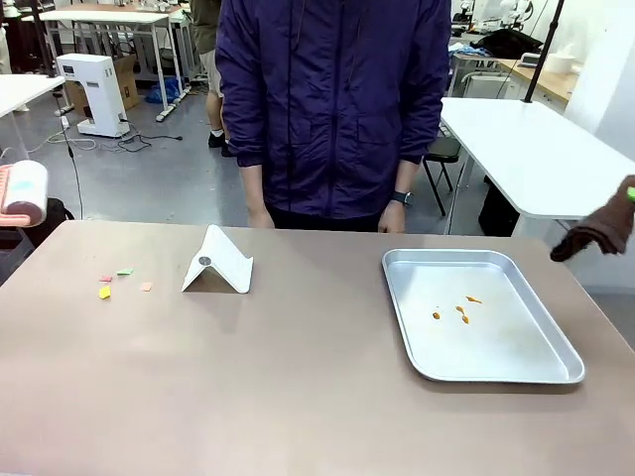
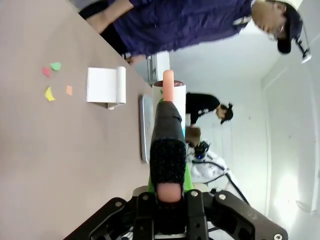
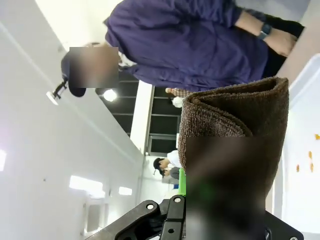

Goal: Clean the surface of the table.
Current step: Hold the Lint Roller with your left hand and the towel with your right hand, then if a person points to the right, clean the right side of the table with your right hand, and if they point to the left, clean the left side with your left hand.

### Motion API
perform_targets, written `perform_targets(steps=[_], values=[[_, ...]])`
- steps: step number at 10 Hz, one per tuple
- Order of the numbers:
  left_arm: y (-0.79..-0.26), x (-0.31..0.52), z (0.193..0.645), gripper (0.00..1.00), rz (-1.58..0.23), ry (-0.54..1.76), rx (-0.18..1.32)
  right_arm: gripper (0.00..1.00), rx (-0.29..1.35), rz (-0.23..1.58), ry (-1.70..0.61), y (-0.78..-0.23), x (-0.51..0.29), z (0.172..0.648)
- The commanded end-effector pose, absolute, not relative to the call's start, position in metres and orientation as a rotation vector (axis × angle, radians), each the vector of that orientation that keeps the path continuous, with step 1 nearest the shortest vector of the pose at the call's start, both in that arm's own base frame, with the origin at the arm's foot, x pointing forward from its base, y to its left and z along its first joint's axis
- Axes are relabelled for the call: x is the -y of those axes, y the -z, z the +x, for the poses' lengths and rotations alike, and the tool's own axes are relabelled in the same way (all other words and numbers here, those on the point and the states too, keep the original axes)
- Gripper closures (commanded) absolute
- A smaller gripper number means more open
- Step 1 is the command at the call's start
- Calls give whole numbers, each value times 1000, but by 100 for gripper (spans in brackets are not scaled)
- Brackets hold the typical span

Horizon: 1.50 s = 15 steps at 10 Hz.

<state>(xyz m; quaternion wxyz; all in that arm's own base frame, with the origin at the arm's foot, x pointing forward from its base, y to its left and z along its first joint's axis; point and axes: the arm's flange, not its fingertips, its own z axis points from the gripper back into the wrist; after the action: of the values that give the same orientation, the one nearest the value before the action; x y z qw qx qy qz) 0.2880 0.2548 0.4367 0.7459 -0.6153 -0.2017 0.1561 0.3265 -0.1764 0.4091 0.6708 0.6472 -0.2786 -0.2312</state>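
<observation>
The brownish table (image 1: 298,387) carries a few small coloured paper scraps (image 1: 105,291) near its left side, seen too in the left wrist view as scraps (image 2: 49,93). My left gripper (image 2: 169,176) is shut on the black handle of a lint roller (image 2: 169,100), held off the table's left edge; the roller's white and pink head (image 1: 22,193) pokes in there. My right gripper (image 3: 220,202) is shut on a folded brown cloth (image 3: 235,125). That cloth (image 1: 598,233) hangs past the table's right edge, above and right of the tray.
A silver tray (image 1: 483,255) with small orange specks lies on the table's right half. A white folded card stand (image 1: 218,264) sits left of centre. A person in a purple jacket (image 1: 332,99) stands at the far edge. A white table (image 1: 536,149) is behind on the right.
</observation>
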Motion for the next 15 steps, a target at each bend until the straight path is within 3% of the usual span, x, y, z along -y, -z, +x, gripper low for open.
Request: perform_targets(steps=[1, 2, 4, 15], values=[[-420, -260, 276, 100, -1419, -431, 488, 100, 583, 1500, 495, -380, 162, 289], [-412, -261, 274, 100, -1458, -470, 512, 100, 539, 1492, 475, -373, 165, 289], [-425, -265, 274, 100, -1364, -398, 459, 100, 563, 1485, 530, -381, 188, 314], [-425, -265, 274, 100, -1364, -398, 459, 100, 563, 1485, 530, -381, 188, 314]])
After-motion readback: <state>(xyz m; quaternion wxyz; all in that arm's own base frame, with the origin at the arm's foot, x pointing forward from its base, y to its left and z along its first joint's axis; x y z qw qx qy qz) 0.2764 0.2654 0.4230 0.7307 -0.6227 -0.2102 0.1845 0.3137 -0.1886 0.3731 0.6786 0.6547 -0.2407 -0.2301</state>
